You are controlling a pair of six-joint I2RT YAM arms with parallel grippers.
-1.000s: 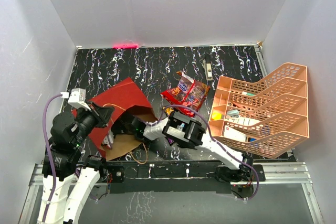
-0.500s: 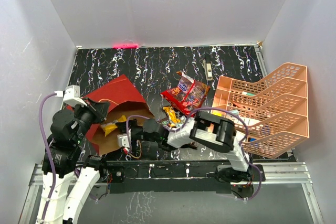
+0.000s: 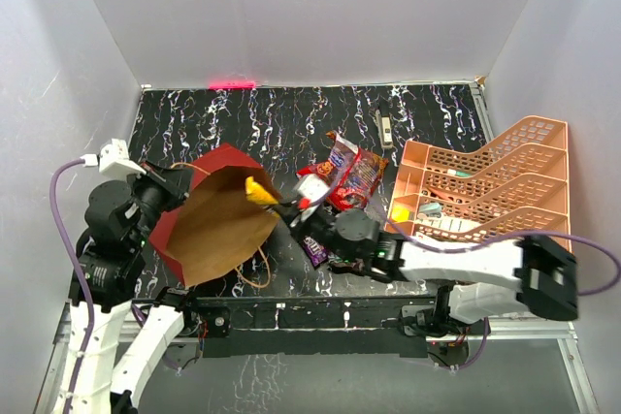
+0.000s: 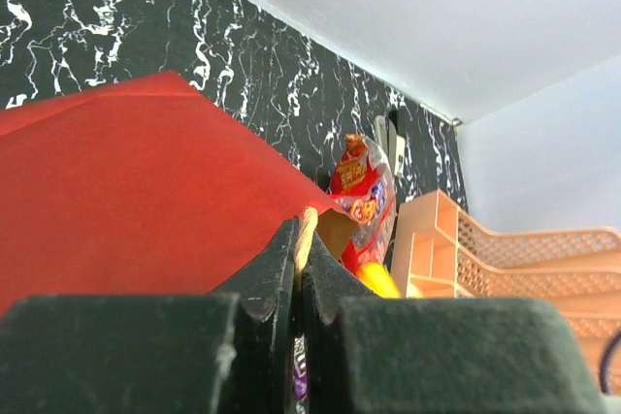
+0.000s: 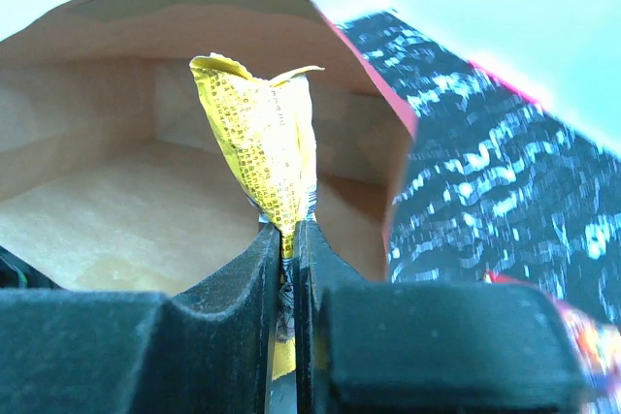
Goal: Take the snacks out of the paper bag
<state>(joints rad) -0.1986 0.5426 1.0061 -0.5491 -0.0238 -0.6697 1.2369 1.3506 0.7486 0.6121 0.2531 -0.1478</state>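
White walls close in a black, white-veined tabletop. Over its near-left part the paper bag is tipped up, red outside and brown inside, with its mouth turned towards the middle of the tabletop. The left hand has its fingers pressed together on the bag's tan cord handle and holds the bag raised.

The right hand is clamped on the lower end of a yellow snack packet. The packet's long axis stands up from the fingertips, crumpled at the top. Seen from above, the packet sits right at the far-right lip of the mouth. From the wrist, the brown interior fills the view behind it, so I cannot say whether it is fully past the rim.

Snacks already out lie near the middle of the tabletop: a heap of red chip bags and, closer to the near edge, a purple wrapper beside the right forearm. A peach lattice tray stands along the right edge, and a slim pen-like tool lies towards the far edge.

What matters next, I judge, is that the heap lies to the right of the held packet, directly away from the bag's mouth. Only the right arm is placed to carry the packet across, while the left steadies the bag.
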